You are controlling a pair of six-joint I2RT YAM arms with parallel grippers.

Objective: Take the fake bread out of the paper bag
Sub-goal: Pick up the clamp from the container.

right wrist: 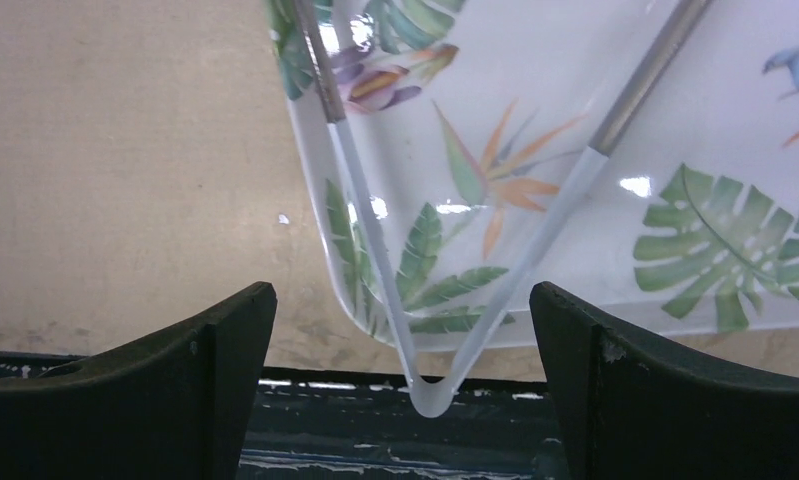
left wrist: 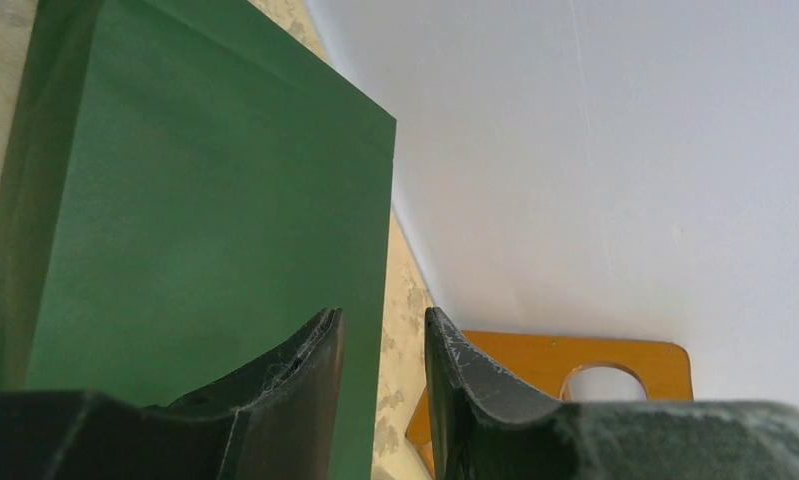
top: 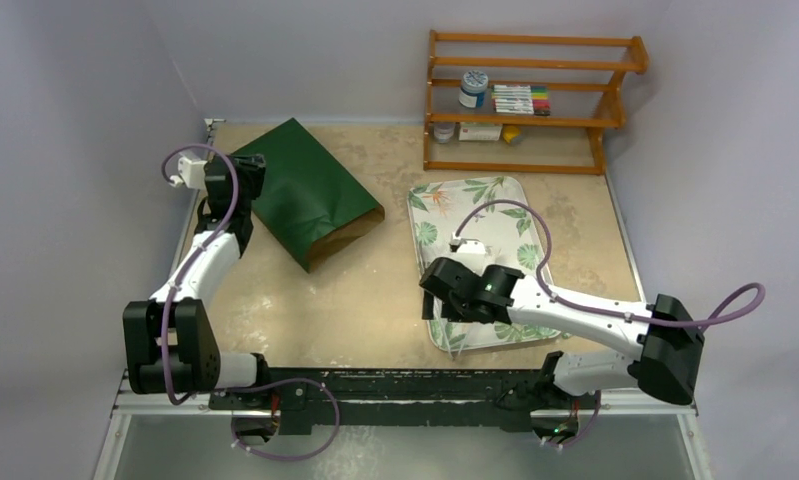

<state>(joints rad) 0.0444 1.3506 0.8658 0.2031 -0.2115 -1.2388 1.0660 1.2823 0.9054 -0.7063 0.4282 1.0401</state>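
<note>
The dark green paper bag (top: 310,195) lies flat at the table's back left, its brown-lined mouth facing the near right. No fake bread shows in any view. My left gripper (top: 247,165) is at the bag's closed far-left corner. In the left wrist view the bag (left wrist: 195,210) fills the left, and the left gripper (left wrist: 383,325) has its jaws a narrow gap apart with nothing pinched. My right gripper (top: 437,300) hovers over the near-left corner of the leaf-patterned tray (top: 475,200). In the right wrist view the right gripper (right wrist: 403,300) is wide open and empty.
Tongs (right wrist: 430,395) with metal arms and a white bend lie on the tray (right wrist: 615,230), their bend reaching over its near edge between my right jaws. A wooden shelf (top: 530,100) with small items stands at the back right and shows in the left wrist view (left wrist: 515,365). The black table rail (right wrist: 375,430) is just below.
</note>
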